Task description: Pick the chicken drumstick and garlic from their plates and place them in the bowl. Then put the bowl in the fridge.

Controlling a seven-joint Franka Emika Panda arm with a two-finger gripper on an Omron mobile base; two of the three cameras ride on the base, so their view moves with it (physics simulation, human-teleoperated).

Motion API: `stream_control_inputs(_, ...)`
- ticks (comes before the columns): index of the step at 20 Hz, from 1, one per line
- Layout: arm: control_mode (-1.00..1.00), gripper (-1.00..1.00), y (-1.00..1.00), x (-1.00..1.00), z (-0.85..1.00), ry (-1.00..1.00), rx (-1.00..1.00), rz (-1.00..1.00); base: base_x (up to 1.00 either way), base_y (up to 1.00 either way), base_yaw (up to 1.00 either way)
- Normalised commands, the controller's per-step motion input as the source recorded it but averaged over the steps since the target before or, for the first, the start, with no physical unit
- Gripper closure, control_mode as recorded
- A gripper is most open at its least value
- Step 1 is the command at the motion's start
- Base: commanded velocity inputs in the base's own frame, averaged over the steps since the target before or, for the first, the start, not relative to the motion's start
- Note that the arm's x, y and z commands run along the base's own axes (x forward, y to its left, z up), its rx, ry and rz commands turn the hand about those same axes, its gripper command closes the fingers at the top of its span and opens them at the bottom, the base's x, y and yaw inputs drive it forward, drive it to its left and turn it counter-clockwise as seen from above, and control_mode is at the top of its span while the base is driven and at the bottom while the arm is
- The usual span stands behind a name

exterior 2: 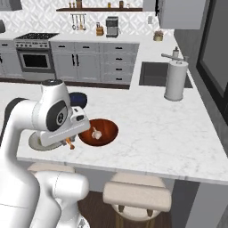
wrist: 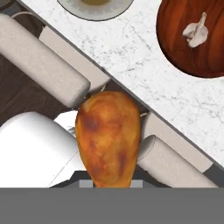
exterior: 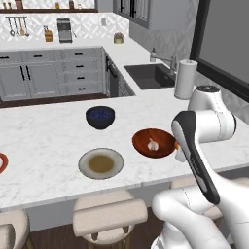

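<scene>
One long marble counter (exterior: 48, 146) runs ahead of the claw, its front edge lying just beyond the held drumstick in the hand view. Two padded stools (exterior: 109, 216) stand under that edge, below and to either side of the claw. The fridge is not in view. A paper towel roll (exterior 2: 175, 80) stands upright on the counter far ahead and to the right of the claw, by the sink (exterior 2: 153, 73).

The reddish-brown bowl (exterior 2: 100, 132) sits on the counter just ahead of the claw and slightly to its right. The grey-rimmed plate (exterior: 100, 163) with the brown centre lies ahead and to the claw's left, near the bowl but apart from it. A sliver of the red-rimmed plate (exterior: 2, 163) shows at the far left, well away. A dark blue bowl (exterior: 100, 117) stands farther back, beyond the grey plate.

The claw (wrist: 109, 181) is clamped on the chicken drumstick (wrist: 108, 135), which hangs off the counter's front edge over the stools, its fat golden end pointing away from the hand. The garlic (wrist: 195, 33) lies inside the reddish-brown bowl, near its middle.
</scene>
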Motion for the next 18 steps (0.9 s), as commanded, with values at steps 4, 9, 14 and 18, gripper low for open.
stream_control_inputs(4, 1.00, 1.00, 0.00, 0.00, 0.00, 0.00, 0.00, 0.00, 0.77, 0.00, -0.10)
stream_control_inputs(9, 1.00, 1.00, 0.00, 0.00, 0.00, 0.00, 0.00, 0.00, 0.70, 0.00, -0.05)
stream_control_inputs(14, -1.00, 1.00, 0.00, 0.12, 0.00, -0.05, 0.00, 0.00, 0.02, -0.01, 0.00)
stream_control_inputs(18, -1.00, 1.00, 0.06, 1.00, 0.00, -0.04, 0.00, 0.00, 0.00, 0.00, 0.00)
